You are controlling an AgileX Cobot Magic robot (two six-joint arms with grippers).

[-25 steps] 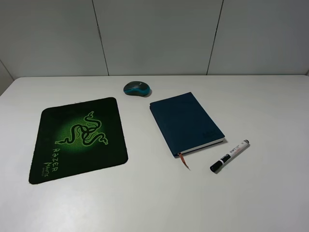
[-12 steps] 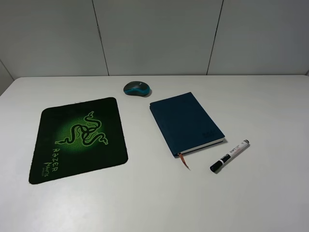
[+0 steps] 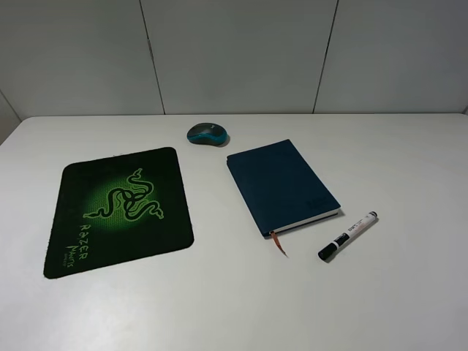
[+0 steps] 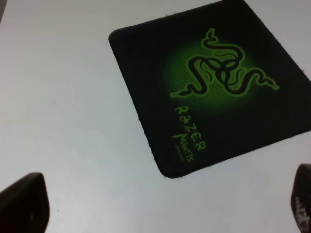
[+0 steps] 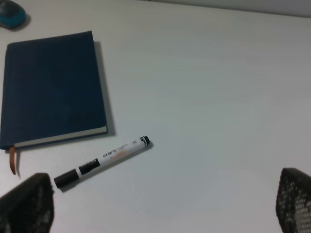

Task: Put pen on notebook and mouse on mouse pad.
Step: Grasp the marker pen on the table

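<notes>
White table [image 3: 219, 307] is holding everything: pen [image 3: 348, 235] lying four o'clock off the notebook [image 3: 281, 184], mouse [image 3: 208, 134] two o'clock off the mouse pad [image 3: 117, 208]; my left gripper [image 4: 163, 201] and right gripper [image 5: 159, 201] are gaping empty, nothing placed yet

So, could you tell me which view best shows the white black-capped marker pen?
The right wrist view: the white black-capped marker pen lies whole and large there, barrel lettering visible. The exterior high view shows it small, beside the dark navy hardcover notebook. The left wrist view misses it.
</notes>
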